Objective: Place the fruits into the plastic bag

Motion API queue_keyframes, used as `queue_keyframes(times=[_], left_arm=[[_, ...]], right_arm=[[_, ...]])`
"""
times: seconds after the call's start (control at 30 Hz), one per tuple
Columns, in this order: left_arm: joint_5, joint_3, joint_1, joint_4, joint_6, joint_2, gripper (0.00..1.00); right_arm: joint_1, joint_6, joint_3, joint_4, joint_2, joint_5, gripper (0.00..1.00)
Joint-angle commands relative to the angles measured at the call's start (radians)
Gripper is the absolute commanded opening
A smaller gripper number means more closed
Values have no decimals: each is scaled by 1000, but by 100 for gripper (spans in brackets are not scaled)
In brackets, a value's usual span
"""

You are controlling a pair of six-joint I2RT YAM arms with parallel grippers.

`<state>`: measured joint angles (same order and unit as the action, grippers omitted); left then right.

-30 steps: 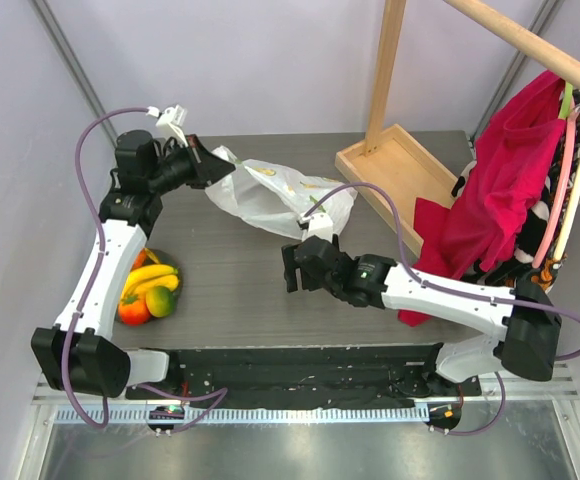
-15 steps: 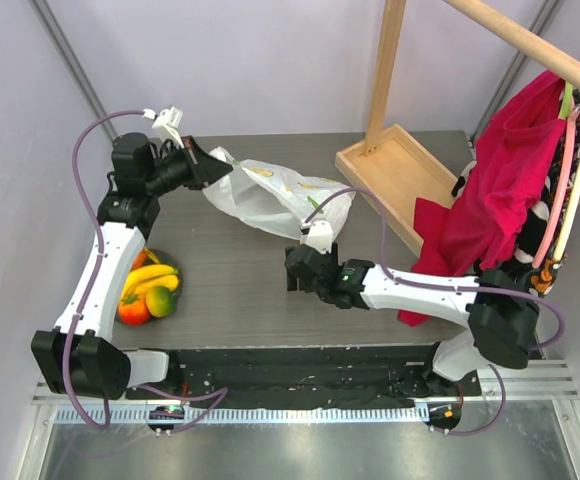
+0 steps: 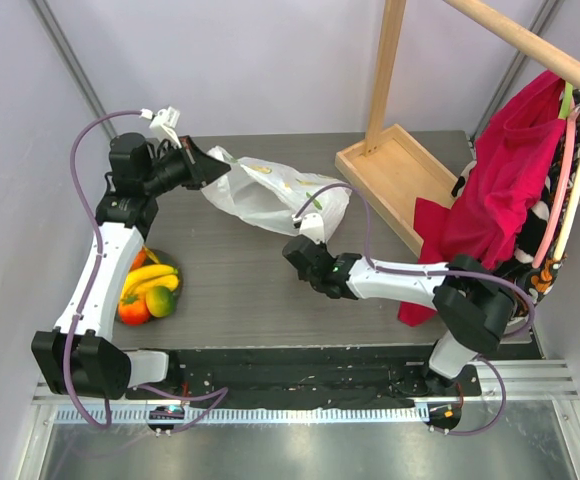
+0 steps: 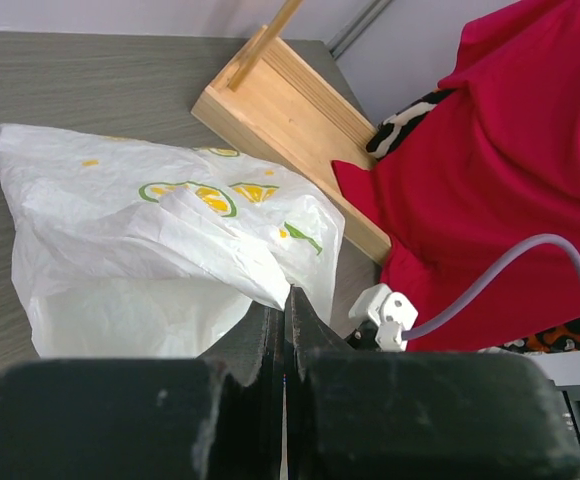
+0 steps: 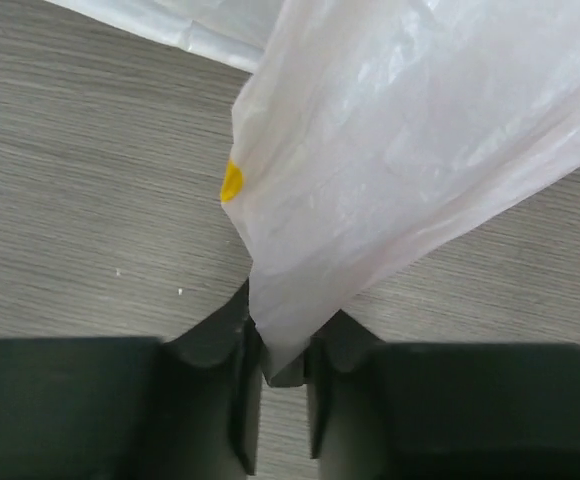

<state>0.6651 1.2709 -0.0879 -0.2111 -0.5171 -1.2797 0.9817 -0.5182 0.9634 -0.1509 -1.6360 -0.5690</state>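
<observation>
Here, the grey table (image 3: 230,295) spreads beneath both grippers; beyond the right gripper (image 5: 275,362), off to its right, stands a wooden frame (image 3: 395,165) and, further right again, a red cloth (image 3: 500,190) hangs from the rail; the plastic bag (image 3: 270,195), white with lemon slices and green leaves printed on it, is stretched between the two grippers, its body sagging onto the table; the left gripper (image 4: 286,300) has its jaws pressed fully together on a gathered fold at the bag's left end, which is lifted off the table; the right gripper has a narrow gap between its fingers (image 5: 220,365), and that gap is filled by a hanging fold of the bag's near right edge, pinched from both sides just above the table; the fruits (image 3: 148,290) lie in a small heap well apart from both grippers, back toward the left arm's base and beside its long link, outside the bag; among them a yellow banana bunch (image 3: 148,275), a red-orange round fruit (image 3: 133,310) and a green-yellow fruit (image 3: 161,300) touch one another
</observation>
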Motion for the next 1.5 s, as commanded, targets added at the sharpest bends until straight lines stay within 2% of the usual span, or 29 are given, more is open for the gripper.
queue_keyframes(times=[0.0, 0.07, 0.13, 0.33, 0.37, 0.5, 0.57, 0.73, 0.83, 0.93, 0.97, 1.0, 1.03, 1.1, 1.13, 1.2, 1.33, 1.43, 1.47], left_arm=[[25, 8, 11, 65, -3, 31, 0], [21, 19, 14, 61, 8, 33, 0], [-13, 39, 22, 13, 52, 37, 0], [-261, 143, 27, -207, 303, 59, 0], [-336, 151, 25, -227, 331, 68, 0], [-458, 137, 25, -315, 454, 89, 0], [-447, 122, 25, -314, 477, 103, 0], [-190, 131, 24, -278, 462, 146, 0], [-103, 136, 22, -252, 433, 152, 0], [-27, 133, 22, -234, 410, 138, 0], [-13, 134, 22, -232, 408, 135, 0], [-7, 134, 20, -232, 407, 126, 0], [-4, 134, 20, -232, 410, 120, 0], [-4, 130, 20, -238, 420, 114, 0], [-5, 131, 20, -243, 434, 114, 0], [-9, 128, 22, -252, 448, 105, 0], [16, 101, 20, -248, 470, 105, 0], [28, 68, 20, -229, 470, 117, 0], [30, 61, 20, -222, 470, 118, 0]], right_arm=[[5, 130, 34, 83, 100, 12, 14], [3, 170, 64, 67, 183, 23, 5], [3, 197, 130, 7, 278, 37, 1], [2, 230, 354, -163, 461, 125, 1], [-1, 221, 371, -179, 475, 135, 1], [-12, 172, 397, -228, 525, 144, 1], [-24, 149, 383, -230, 535, 168, 1], [-43, 109, 364, -302, 493, 205, 1], [-43, 133, 357, -331, 456, 302, 6], [-43, 165, 365, -381, 409, 428, 20], [-44, 170, 368, -397, 395, 451, 33], [-43, 178, 377, -430, 386, 469, 40], [-41, 185, 380, -441, 380, 504, 52], [-37, 211, 386, -460, 387, 534, 62], [-35, 224, 391, -464, 396, 556, 71], [-34, 259, 411, -470, 424, 600, 79], [-34, 316, 457, -466, 449, 580, 90], [-35, 339, 495, -450, 415, 450, 97], [-37, 339, 508, -450, 395, 349, 98]])
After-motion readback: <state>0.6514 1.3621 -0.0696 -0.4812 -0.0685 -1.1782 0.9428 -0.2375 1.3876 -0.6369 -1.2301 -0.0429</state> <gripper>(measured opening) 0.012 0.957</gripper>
